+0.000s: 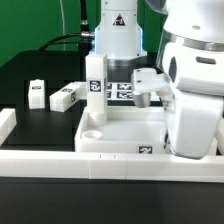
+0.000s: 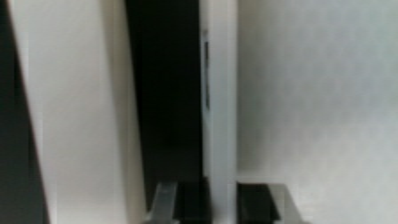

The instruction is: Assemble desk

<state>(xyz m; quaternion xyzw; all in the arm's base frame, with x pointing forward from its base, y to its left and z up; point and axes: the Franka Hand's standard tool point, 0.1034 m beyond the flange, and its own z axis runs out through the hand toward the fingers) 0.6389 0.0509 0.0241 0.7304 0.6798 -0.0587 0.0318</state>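
White tabletop [image 1: 120,135] flat on the black table [image 1: 30,70], just behind the long white border wall [image 1: 60,160], with a raised rim and a round socket [image 1: 93,130] open at the near corner on the exterior view's left. One leg [image 1: 95,82] upright at the far corner of the tabletop on the same side, its tag toward the camera. Two more legs lying on the table further to the exterior view's left, apart from the tabletop: one [image 1: 65,96] nearer to it, the other [image 1: 37,93] beyond. Marker board [image 1: 122,91] behind the tabletop. Arm [image 1: 190,90] above the tabletop on the exterior view's right, hiding that side. Gripper [image 2: 217,203] closed, dark fingertips [image 2: 173,203] at the edge of the blurred wrist view, close before a white surface with a dark vertical band. Something thin is between them, probably the tabletop's rim.
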